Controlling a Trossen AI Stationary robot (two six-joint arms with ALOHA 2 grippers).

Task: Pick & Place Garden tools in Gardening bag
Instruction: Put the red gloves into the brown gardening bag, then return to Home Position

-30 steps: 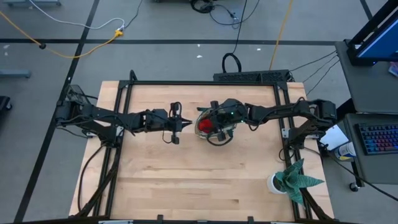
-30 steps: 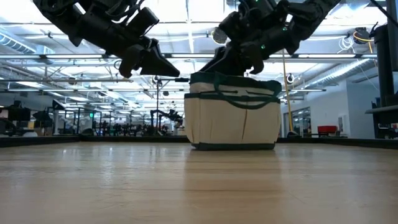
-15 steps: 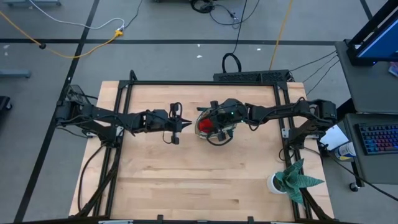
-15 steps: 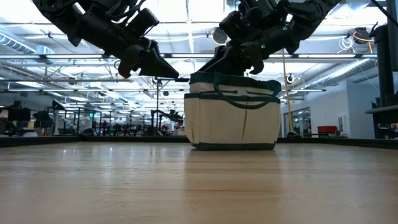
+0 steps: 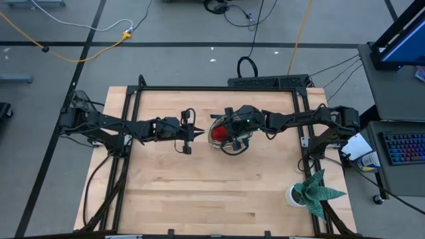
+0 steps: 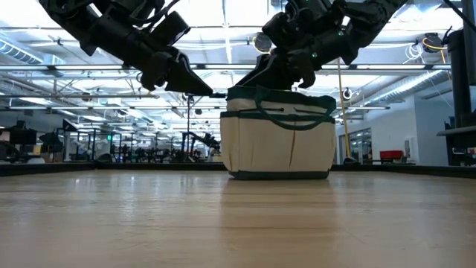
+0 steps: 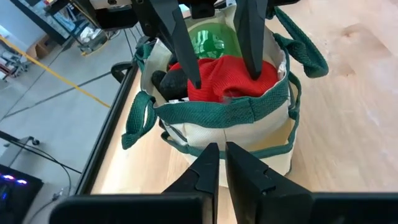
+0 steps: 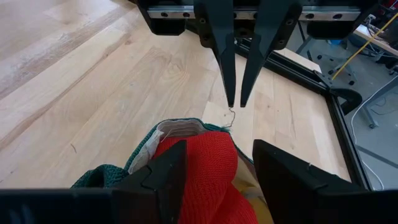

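1. Gardening bag (image 6: pixel 280 134): we record a small soft tote with cream fabric walls, green woven trim and loop handles. It stands upright near the middle of the bench (image 5: pixel 199 192), toward the far side.
2. Red glove (image 7: pixel 230 78): knitted, crumpled, heaped at the bag's open mouth and rising above the rim.
3. Green spray bottle (image 7: pixel 211 40): glossy plastic, set inside the bag behind the glove.
4. A dark rounded item lies in the bag beside the glove; we cannot tell what it is.
5. Right tool (image 5: pixel 229 135): above the bag's mouth, its dark tapered fingers (image 7: pixel 177 37) spread apart on either side of the glove; we cannot tell whether they press it.
6. Left tool (image 5: pixel 197 133): raised just beside the bag, pointed at it, its fingers nearly together and holding nothing.
7. Bench: pale wooden planks with visible grain, edged by a black metal frame.
8. Potted plant (image 5: pixel 315 189): spiky green leaves in a white pot, at the near right corner.
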